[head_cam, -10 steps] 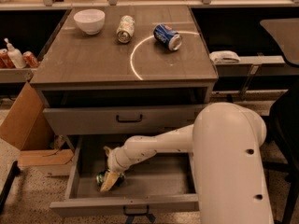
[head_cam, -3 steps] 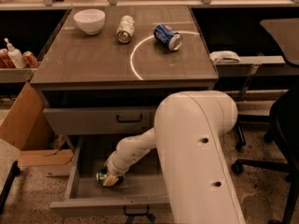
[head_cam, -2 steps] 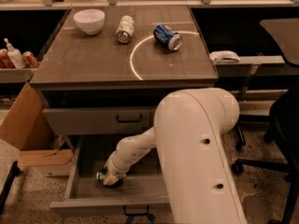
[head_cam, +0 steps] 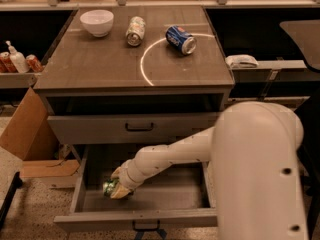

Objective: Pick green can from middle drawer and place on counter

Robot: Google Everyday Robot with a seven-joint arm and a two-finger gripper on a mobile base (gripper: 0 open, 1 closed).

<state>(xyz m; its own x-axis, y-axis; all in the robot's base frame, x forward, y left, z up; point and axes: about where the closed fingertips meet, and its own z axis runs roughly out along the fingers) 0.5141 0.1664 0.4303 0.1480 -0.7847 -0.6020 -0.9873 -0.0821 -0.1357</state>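
The green can [head_cam: 108, 187] lies at the left of the open middle drawer [head_cam: 135, 218], low in the camera view. My gripper [head_cam: 118, 185] reaches down into the drawer from the right. Its tan fingers [head_cam: 120, 192] sit above and below the can, shut on it, just over the drawer floor. The counter [head_cam: 100, 64] with its thin white arc is above. My white arm crosses the drawer, and its large body fills the lower right and hides the drawer's right end.
On the counter are a white bowl [head_cam: 97, 22], a pale can [head_cam: 134, 30] and a blue can [head_cam: 181, 39]. The upper drawer front [head_cam: 139, 127] is closed above the open drawer. A cardboard box [head_cam: 30, 134] leans at the left, and bottles [head_cam: 17, 61] stand on a side shelf.
My arm's white body has swung to the right and lower in view. The gripper stays at the green can, which sits very slightly higher than before.
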